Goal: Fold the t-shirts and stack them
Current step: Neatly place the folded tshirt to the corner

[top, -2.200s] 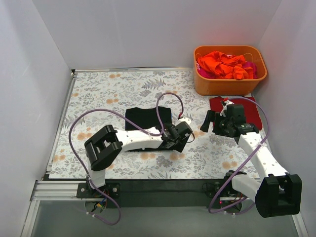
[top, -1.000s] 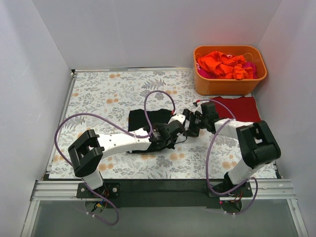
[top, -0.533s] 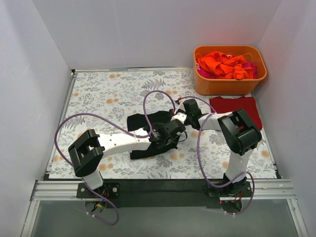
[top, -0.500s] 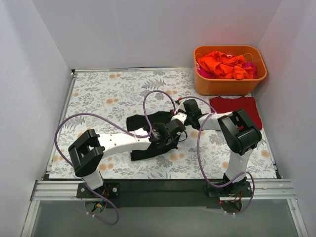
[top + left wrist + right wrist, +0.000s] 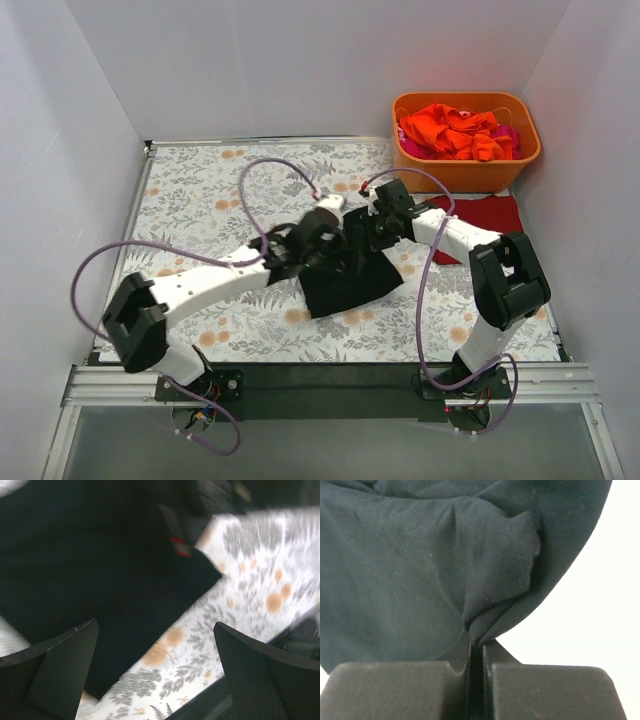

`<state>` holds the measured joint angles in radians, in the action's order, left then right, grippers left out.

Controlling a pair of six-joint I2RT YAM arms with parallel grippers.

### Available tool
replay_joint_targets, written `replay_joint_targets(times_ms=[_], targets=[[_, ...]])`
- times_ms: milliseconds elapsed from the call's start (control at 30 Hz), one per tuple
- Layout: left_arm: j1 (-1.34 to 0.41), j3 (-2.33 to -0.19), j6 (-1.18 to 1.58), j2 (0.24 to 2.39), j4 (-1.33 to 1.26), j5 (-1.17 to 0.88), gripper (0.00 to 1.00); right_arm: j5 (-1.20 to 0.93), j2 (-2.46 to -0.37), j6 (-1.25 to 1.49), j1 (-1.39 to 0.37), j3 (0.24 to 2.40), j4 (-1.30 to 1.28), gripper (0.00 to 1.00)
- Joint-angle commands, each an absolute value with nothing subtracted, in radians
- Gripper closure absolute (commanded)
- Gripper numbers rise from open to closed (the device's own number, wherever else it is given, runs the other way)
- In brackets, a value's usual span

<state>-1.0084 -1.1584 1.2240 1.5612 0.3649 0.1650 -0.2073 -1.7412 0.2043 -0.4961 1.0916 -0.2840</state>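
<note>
The black t-shirt [image 5: 350, 285] hangs bunched in the middle of the table, its lower part spread on the cloth. My right gripper [image 5: 358, 238] is shut on a pinched fold of it; in the right wrist view the fabric [image 5: 445, 555] bulges out from between the closed fingers [image 5: 520, 685]. My left gripper [image 5: 322, 252] hovers just left of it, open, with the black shirt [image 5: 100, 580] below and nothing between its fingers [image 5: 270, 675]. A dark red t-shirt [image 5: 492, 215] lies flat at the right, partly behind the right arm. Orange t-shirts [image 5: 450, 130] and a pink one [image 5: 508, 137] fill the tub.
The orange plastic tub [image 5: 465, 172] stands at the back right corner. A floral leaf-print tablecloth [image 5: 200, 190] covers the table. White walls close in on three sides. Purple cables loop above both arms. The black front rail [image 5: 320, 380] runs along the near edge.
My left gripper has opened and let go of the black shirt. My right gripper has moved down and to the left and shut on the shirt.
</note>
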Motion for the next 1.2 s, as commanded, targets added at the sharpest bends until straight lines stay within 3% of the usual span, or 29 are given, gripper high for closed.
replay_joint_targets(times_ms=[0,167,367,700,1167], targets=[[-0.832,-1.112,1.23,1.35,0.383,0.123,0.07,0.082,-1.655,-0.029,-0.477,1.176,-0.498,0.99],[-0.559,-1.01,1.161,1.227,0.396,0.139,0.06,0.357,-1.588,-0.121,-0.476,1.238,-0.554,0.99],[-0.398,-0.818,1.108,1.152,0.362,0.241,0.07,0.627,-1.568,-0.276,-0.462,1.31,-0.568,0.99],[-0.376,-0.775,1.108,1.108,0.351,0.265,0.06,0.741,-1.557,-0.342,-0.354,1.313,-0.561,0.99],[-0.374,-0.769,1.094,1.111,0.35,0.285,0.06,0.762,-1.488,-0.388,-0.161,1.195,-0.35,0.99]])
